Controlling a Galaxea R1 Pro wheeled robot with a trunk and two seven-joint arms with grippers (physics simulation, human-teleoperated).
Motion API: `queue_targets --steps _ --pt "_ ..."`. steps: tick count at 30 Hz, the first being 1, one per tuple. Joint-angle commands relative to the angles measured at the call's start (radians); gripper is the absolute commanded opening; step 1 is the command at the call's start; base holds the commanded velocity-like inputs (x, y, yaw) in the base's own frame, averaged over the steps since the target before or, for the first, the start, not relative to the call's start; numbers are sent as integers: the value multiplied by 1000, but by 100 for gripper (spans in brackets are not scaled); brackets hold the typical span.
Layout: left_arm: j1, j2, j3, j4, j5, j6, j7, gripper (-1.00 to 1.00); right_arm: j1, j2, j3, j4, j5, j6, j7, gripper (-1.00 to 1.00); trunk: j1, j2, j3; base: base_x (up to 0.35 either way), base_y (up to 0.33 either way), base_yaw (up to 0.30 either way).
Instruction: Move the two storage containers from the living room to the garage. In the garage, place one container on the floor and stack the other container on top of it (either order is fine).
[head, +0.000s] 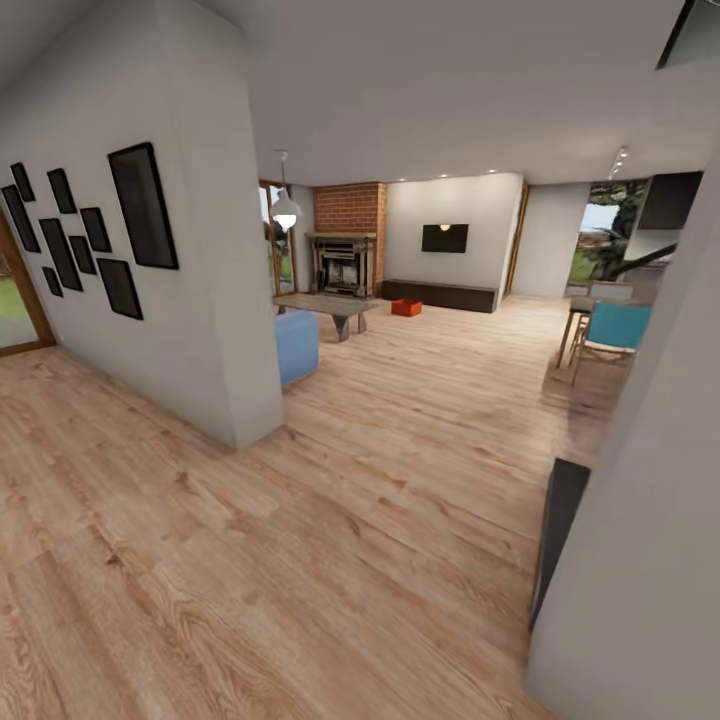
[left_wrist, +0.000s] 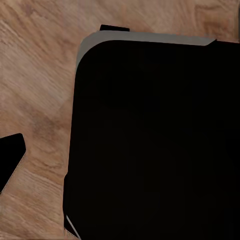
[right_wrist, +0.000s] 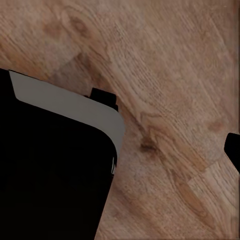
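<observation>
Wood-plank flooring (head: 300, 560) runs ahead of me into the living room.
One red-orange storage container (head: 406, 308) sits on the planks at centre frame, far off, just right of the brick fireplace (head: 346, 262) and before the dark low cabinet (head: 440, 295). My wrist views show planks and black bodywork; I cannot tell either gripper's state.

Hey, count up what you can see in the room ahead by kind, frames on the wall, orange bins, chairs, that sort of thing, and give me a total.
Black picture frames on the wall: 9
Orange bins on the wood floor: 1
Teal chairs: 1
Hanging lamps: 1
Wall TVs: 1
Brick fireplaces: 1
Total: 14
</observation>
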Motion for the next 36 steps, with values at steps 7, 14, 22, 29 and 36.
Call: queue_targets --steps 7,14,22,29,36 --pt "0 0 -1 0 8 -3 0 100 -1 0 8 3 -10 -6 -1 100 1 0 -1 321 0 0" --pt "0 0 0 0 8 -3 0 100 -1 1 7 3 -10 -6 -1 100 1 0 -1 321 0 0" --pt "0 0 0 0 8 -3 0 100 -1 0 7 3 -9 -6 -1 100 1 0 -1 321 0 0" --pt "0 0 -1 0 8 -3 0 100 -1 0 7 3 -9 -6 -1 100 1 0 -1 322 0 0" --pt "0 0 -1 0 8 -2 0 100 -1 0 7 3 -9 -6 -1 100 1 0 -1 323 0 0"
